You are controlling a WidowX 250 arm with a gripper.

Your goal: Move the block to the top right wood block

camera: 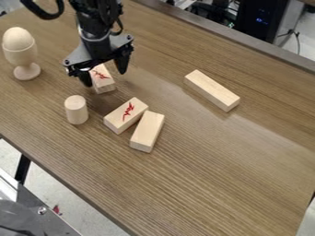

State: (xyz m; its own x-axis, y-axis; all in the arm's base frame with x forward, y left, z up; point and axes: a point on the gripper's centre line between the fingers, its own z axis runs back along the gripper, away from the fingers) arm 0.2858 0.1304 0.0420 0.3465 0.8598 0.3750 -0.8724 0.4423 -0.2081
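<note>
**My Fingers Frame Red-Marked Block on Wooden Worktop**

CAMERA VIEW: My fingers (pixel 122 65) stand apart above the wood-grained worktop (pixel 215 161), pointing down toward a pale block (pixel 102 82) that lies flat with a red mark on its upper face. The block sits between the two tips, nearer one than the other; whether that nearer tip touches it, I cannot tell. My black arm (pixel 95 27) enters from the top edge. Well apart from it, toward the upper right of the view, a long plain wood block (pixel 212 91) lies at a slant. Nearer the camera, a second red-marked block (pixel 126 115) rests just beside a plain one (pixel 148 131), the two set at an angle to each other. A short wooden cylinder (pixel 76 110) stands upright near them, and at the far left a wooden cup (pixel 20 54) holds an egg-shaped piece (pixel 18 37).
</note>
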